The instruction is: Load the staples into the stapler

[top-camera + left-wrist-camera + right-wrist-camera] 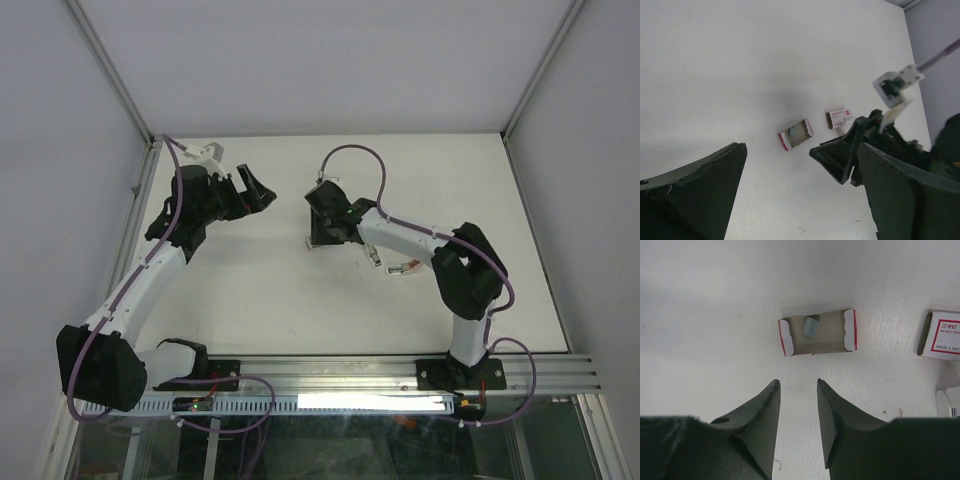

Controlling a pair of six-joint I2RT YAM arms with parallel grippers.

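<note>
Closest in, the right gripper [797, 385] hangs part-open and empty, its jaws poised just short of the tray [835, 338]. Beyond them the staples [811, 326] lie in the tray's left half as a short grey block, slightly tilted; their long axis is too small to tell. The tray runs crosswise, along the closing line. Best to descend centred on the block and pinch its sides, not the cardboard. Farther off, the left gripper [254, 191] gapes wide, holding nothing.
</note>
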